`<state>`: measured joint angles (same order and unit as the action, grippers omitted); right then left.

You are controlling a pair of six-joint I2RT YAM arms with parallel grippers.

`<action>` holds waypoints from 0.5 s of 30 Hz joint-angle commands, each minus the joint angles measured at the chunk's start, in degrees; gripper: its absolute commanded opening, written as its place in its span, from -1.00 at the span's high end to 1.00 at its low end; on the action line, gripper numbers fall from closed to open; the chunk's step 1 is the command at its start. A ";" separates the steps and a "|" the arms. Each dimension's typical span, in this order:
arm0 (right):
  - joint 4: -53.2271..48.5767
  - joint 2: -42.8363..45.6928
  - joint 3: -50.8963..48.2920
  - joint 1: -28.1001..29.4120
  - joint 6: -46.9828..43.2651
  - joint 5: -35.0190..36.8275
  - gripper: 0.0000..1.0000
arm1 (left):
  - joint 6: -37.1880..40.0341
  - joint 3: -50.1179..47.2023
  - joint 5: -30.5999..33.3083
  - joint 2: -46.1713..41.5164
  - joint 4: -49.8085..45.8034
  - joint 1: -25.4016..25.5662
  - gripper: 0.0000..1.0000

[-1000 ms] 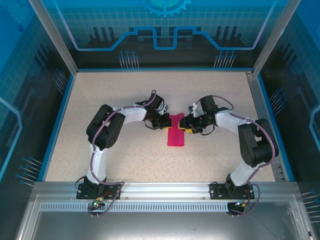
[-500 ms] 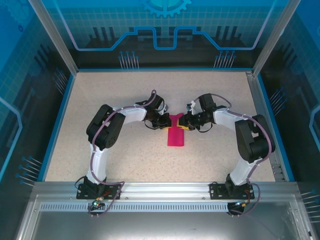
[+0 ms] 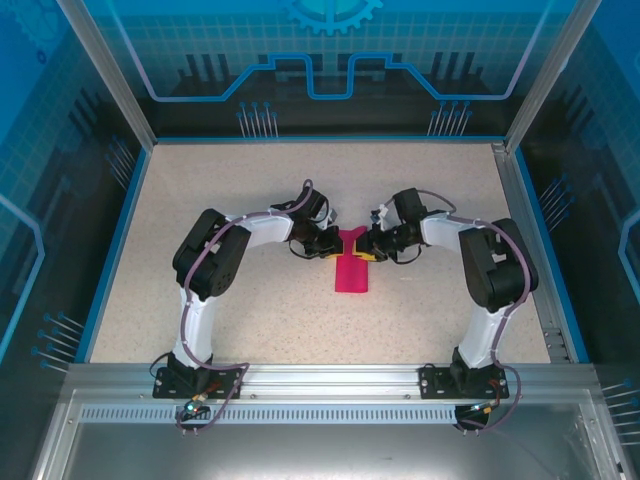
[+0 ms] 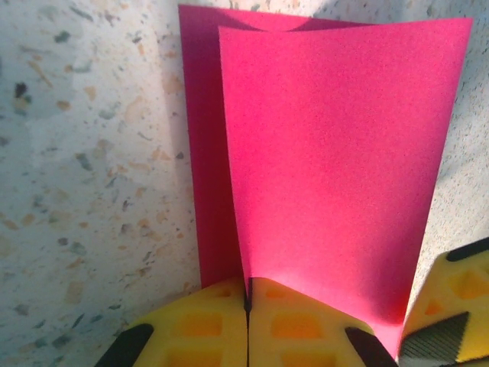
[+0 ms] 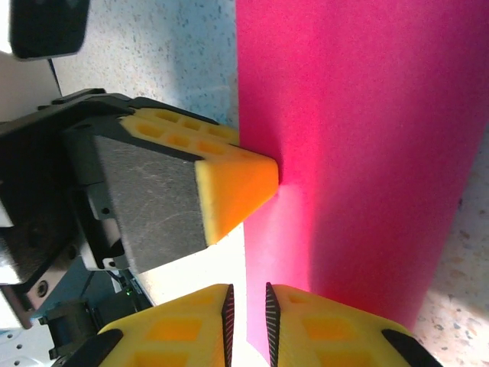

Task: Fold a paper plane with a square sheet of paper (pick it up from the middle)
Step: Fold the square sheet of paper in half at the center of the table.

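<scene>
The square sheet of paper (image 3: 352, 272) is magenta-pink and lies folded mid-table, its far end flaring between the two grippers. My left gripper (image 3: 337, 246) is shut on a raised flap of the sheet (image 4: 328, 153); the yellow pads (image 4: 247, 287) meet with the paper's edge pinched in the seam. My right gripper (image 3: 366, 248) faces it from the other side. In the right wrist view its jaws (image 5: 247, 294) stand a narrow gap apart, with the edge of the pink sheet (image 5: 359, 153) running into that gap. The left gripper's yellow fingertip (image 5: 233, 183) touches the paper just ahead.
The speckled beige tabletop (image 3: 240, 310) is bounded by a blue rim and transparent blue walls (image 3: 330, 90). An aluminium rail (image 3: 330, 380) with both arm bases runs along the near edge. The two grippers sit very close together over the paper.
The right arm has folded inward toward the paper, and its jaws have narrowed. The left arm and the sheet have stayed put.
</scene>
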<state>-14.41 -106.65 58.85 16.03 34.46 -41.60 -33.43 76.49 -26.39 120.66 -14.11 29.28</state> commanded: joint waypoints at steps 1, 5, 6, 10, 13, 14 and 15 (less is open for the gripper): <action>0.44 -1.52 0.96 -1.14 -1.48 -2.12 0.58 | 0.78 -0.18 2.68 1.67 -4.09 -0.46 0.88; 0.44 -2.19 0.36 -1.69 -2.18 -2.10 0.57 | 0.85 0.02 3.09 1.58 -4.52 -0.52 0.91; 0.51 -2.35 0.10 -1.80 -2.20 -1.98 0.57 | 0.81 -0.07 3.19 1.50 -4.44 -0.45 0.91; 2.10 -3.44 -1.19 -2.57 -2.32 -2.78 0.57 | 0.72 -0.14 3.08 1.69 -4.51 -0.46 0.91; 2.55 -4.41 -1.76 -2.94 -2.71 -2.89 0.57 | 0.79 0.08 3.15 1.73 -4.63 -0.48 0.91; 2.63 -4.69 -1.96 -3.10 -2.81 -2.78 0.56 | 0.77 0.19 3.19 1.78 -4.78 -0.49 0.91; 2.89 -4.95 -2.20 -3.25 -2.90 -2.86 0.56 | 0.88 0.22 3.19 1.82 -4.94 -0.45 0.91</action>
<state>-12.27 -110.06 57.80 13.82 32.80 -42.76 -33.43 76.49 -26.39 120.66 -14.17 29.23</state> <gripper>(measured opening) 0.218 0.053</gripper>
